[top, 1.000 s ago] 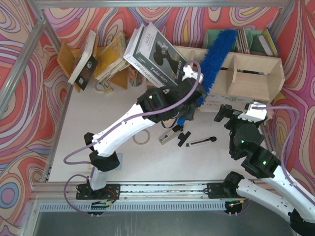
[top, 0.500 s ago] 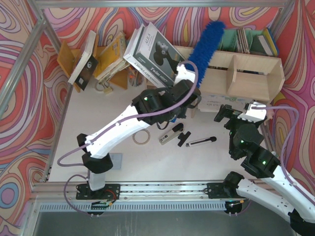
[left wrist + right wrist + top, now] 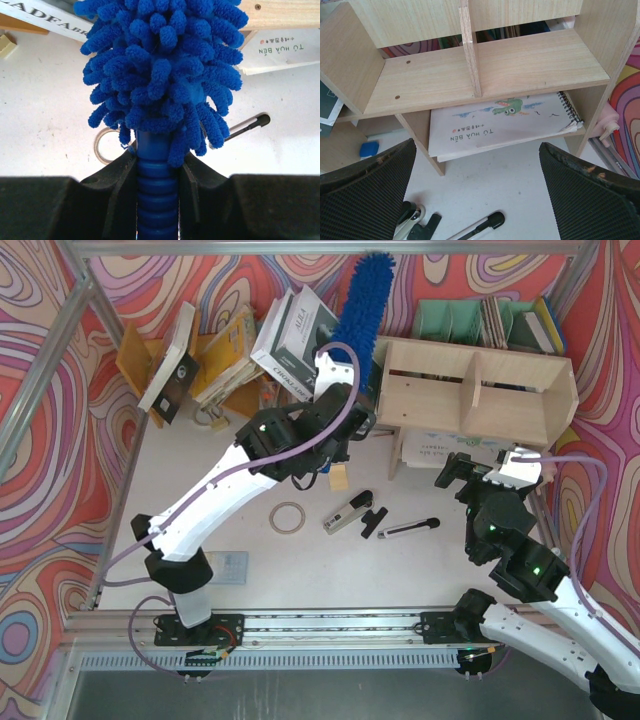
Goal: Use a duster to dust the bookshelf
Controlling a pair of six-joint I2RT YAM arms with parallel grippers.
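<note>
The pale plywood bookshelf (image 3: 480,390) stands at the back right, with open compartments; it also shows in the right wrist view (image 3: 470,75). My left gripper (image 3: 338,410) is shut on the ribbed blue handle of the fluffy blue duster (image 3: 358,305), which points up toward the back wall, left of the shelf's left end. In the left wrist view the duster (image 3: 165,75) fills the middle, its handle clamped between my fingers (image 3: 125,185). My right gripper (image 3: 452,472) is open and empty, in front of the shelf's lower compartment; its fingers (image 3: 365,175) stand wide apart.
An orange-brown rack of tilted books (image 3: 215,355) stands at the back left. On the table lie a tape ring (image 3: 287,518), a stapler (image 3: 345,515), and a silver rod with a black clip (image 3: 405,528). A spiral notebook (image 3: 500,122) lies under the shelf.
My left arm swung the duster leftward and back, off the shelf's top toward the back wall beside the books. The right arm has not moved.
</note>
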